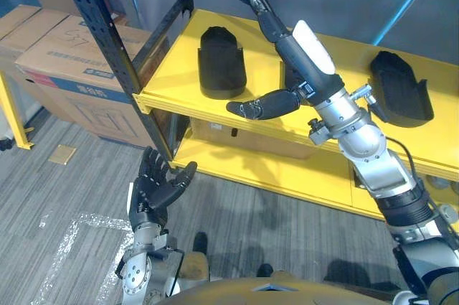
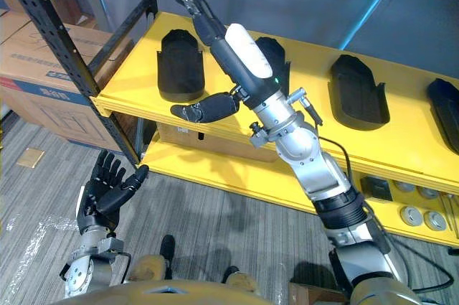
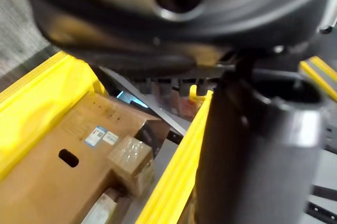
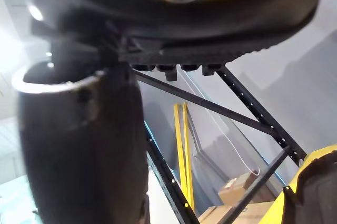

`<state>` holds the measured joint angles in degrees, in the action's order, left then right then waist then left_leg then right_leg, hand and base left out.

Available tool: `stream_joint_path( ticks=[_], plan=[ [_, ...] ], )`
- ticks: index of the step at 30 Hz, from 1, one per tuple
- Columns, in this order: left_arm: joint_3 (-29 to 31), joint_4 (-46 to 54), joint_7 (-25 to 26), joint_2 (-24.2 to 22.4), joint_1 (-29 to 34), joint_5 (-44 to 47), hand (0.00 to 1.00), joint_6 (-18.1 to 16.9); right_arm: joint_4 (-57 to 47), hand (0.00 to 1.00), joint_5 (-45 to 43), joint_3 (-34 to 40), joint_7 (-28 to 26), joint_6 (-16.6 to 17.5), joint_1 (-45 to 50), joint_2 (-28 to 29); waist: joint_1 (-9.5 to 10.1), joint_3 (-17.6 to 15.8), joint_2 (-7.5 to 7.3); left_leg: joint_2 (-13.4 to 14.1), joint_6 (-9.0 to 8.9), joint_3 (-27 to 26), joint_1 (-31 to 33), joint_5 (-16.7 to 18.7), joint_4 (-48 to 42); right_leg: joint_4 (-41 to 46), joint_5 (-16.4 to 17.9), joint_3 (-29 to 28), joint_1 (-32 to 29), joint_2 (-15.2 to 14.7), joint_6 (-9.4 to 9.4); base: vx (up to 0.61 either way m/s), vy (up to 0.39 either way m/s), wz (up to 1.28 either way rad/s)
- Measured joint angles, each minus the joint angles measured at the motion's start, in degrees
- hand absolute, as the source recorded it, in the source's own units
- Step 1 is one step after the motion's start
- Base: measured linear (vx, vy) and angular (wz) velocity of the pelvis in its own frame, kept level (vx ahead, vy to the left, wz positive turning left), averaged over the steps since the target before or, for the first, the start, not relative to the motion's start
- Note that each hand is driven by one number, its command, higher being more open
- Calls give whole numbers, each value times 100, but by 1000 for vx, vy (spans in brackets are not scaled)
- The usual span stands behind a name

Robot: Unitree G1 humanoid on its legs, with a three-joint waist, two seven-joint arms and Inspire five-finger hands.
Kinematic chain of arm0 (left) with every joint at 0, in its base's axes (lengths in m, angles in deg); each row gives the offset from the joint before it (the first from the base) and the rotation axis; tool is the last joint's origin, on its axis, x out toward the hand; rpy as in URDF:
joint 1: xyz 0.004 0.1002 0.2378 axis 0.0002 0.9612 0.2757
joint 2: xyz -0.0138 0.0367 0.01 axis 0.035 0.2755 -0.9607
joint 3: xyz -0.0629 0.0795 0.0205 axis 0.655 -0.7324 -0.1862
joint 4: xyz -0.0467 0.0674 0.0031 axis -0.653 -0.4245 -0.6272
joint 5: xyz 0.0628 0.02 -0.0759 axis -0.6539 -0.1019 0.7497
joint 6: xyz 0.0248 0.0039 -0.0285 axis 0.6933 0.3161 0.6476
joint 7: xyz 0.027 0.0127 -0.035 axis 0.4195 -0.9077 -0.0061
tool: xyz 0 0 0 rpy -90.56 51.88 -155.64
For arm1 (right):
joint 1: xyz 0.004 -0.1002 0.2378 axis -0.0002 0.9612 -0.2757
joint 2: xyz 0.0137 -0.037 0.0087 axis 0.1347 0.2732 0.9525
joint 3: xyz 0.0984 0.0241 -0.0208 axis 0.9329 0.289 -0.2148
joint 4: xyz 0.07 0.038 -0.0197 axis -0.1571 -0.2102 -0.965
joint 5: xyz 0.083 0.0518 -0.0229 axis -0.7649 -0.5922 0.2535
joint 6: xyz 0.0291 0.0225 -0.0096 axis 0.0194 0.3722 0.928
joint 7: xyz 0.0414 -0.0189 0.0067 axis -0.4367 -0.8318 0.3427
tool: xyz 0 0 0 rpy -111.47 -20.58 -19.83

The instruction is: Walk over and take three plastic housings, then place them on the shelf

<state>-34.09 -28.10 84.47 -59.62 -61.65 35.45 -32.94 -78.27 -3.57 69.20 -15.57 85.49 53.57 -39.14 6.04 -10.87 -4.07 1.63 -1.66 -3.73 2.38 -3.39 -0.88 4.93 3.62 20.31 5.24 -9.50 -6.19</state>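
Note:
Three black plastic housings lie on the yellow shelf (image 1: 172, 82): one at the left (image 1: 222, 61), one in the middle (image 2: 276, 54) partly hidden behind my right arm, one at the right (image 1: 400, 88). Another housing (image 2: 445, 115) shows at the shelf's far right edge. My right hand (image 1: 294, 50) is raised over the shelf between the left and middle housings, open with fingers straight, thumb out and nothing in it. My left hand (image 1: 158, 183) hangs low in front of the rack over the floor, open, palm up, fingers spread, empty.
A black rack upright (image 1: 107, 39) stands at the shelf's left corner. Cardboard boxes (image 1: 64, 61) are stacked to its left. The lower yellow shelf (image 1: 287, 176) carries a box (image 1: 237, 136) and round metal parts (image 2: 412, 215). Clear tape (image 1: 72, 240) marks the grey floor.

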Motion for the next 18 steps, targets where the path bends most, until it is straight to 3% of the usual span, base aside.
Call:
stream_joint_path(
  ticks=[7, 12, 18],
  plan=[
    [-178, -28, 137, 17, -146, -3, 100, 4, 1817, 100, 312, -1275, -343, -11, -1050, -101, 220, -3, 4, -15, -1, 118, -85, -46, 114, -15, 3, 137, 99, -5, 2, -10, -6, 8],
    [-147, -30, 207, 21, -152, -2, 100, 20, 3092, 100, 452, -1707, -441, -14, -1723, -101, 416, -57, 72, -62, 11, 332, -60, -89, 127, -28, 5, 360, 187, -39, -2, -7, -6, 22],
    [-163, -32, 126, 65, -162, -1, 100, 89, 3719, 100, 671, -2081, -447, -38, -2303, -101, 609, -165, 150, -71, 17, 427, 23, -127, 118, -99, -3, 456, 198, -20, -13, -11, -12, 12]
  ],
)
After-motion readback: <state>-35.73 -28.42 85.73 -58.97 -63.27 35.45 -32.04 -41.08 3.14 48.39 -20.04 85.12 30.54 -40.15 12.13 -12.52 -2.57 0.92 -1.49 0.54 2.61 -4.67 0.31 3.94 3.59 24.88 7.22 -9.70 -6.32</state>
